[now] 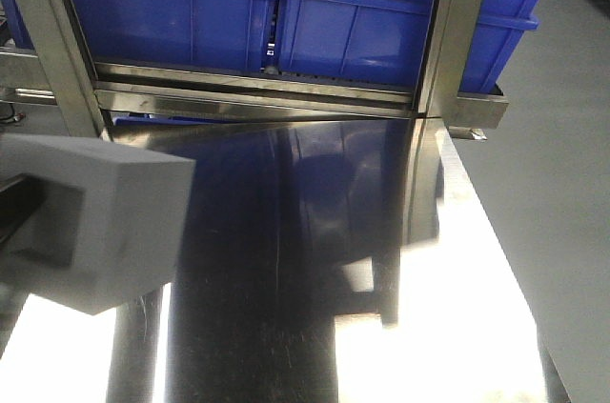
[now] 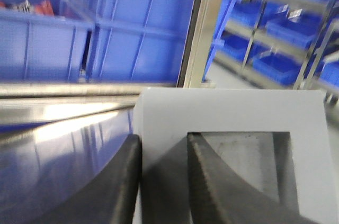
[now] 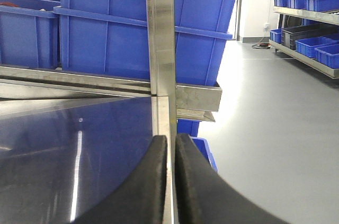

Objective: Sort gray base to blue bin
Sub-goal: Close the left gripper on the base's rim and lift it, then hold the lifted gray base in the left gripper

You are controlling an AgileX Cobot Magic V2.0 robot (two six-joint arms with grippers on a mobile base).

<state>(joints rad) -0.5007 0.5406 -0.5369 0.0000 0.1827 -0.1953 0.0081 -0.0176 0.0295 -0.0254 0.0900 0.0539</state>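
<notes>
left gripper (image 2: 163,147) clamps one wall of the gray base (image 2: 228,107): one dark finger on the outer side, the other down inside the square recess, wall pinched between them. in the front view the gray base (image 1: 95,222) is at the left edge, held over the steel table (image 1: 315,270). the dark shape in front of it at the frame edge is probably the left gripper, too cropped to be sure. blue bin (image 1: 362,31) stands past the far end of the table, behind a steel rail (image 1: 257,79), well apart from the base. a second blue crate (image 1: 162,12) with red items inside sits just beside it on the left. right gripper (image 3: 170,142) has its fingers pressed together with nothing between them, near the table's right edge, facing an upright steel post (image 3: 159,28) and the blue bin (image 3: 116,23).
</notes>
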